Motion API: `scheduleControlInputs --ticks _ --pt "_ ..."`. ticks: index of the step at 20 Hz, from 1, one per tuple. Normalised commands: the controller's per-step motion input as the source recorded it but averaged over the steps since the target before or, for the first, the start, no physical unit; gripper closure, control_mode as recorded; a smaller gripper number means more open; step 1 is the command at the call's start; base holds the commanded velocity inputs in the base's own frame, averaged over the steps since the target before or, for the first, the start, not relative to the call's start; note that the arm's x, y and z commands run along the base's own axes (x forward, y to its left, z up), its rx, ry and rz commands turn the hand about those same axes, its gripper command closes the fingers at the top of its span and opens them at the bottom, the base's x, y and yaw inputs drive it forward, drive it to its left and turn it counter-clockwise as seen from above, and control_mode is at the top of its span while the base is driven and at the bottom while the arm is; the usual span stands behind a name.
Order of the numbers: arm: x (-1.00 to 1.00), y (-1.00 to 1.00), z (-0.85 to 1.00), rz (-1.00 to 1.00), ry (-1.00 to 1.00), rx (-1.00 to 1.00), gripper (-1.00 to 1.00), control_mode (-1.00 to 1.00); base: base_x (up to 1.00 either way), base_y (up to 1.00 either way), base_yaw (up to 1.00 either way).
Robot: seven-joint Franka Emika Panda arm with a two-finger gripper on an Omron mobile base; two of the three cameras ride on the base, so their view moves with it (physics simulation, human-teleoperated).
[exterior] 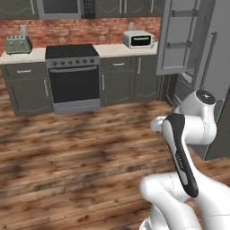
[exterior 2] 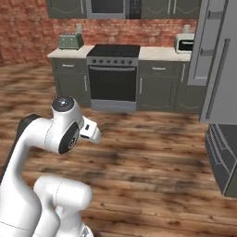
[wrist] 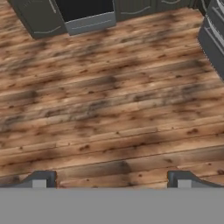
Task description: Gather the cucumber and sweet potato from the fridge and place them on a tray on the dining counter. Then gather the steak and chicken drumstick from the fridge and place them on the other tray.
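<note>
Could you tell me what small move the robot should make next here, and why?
Probably drive the base right, toward the fridge. Its door is open, yet the arm is folded and the open gripper points at bare wood floor, holding nothing. No food is in reach, so closing the distance likely comes first.

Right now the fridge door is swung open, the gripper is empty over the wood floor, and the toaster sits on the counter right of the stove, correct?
Not quite: the toaster sits on the counter left of the stove, as the left base view shows. The fridge door is open, and the gripper is empty over the wood floor.
</note>
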Motion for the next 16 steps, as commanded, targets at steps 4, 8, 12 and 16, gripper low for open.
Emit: scheduleControlInputs --ticks 4,8,12,16 --pt "0.0 0.0 0.0 0.0 0.0 0.0 -1.0 1.0 1.0 0.0 -0.09" --pt "0.0 0.0 0.0 0.0 0.0 0.0 -1.0 1.0 0.89 0.0 -0.2" --pt "0.0 0.0 0.0 0.0 0.0 0.0 -1.0 1.0 0.67 0.0 -0.37" --pt "0.0 0.0 0.0 0.0 0.0 0.0 -1.0 1.0 0.61 0.0 -0.37"
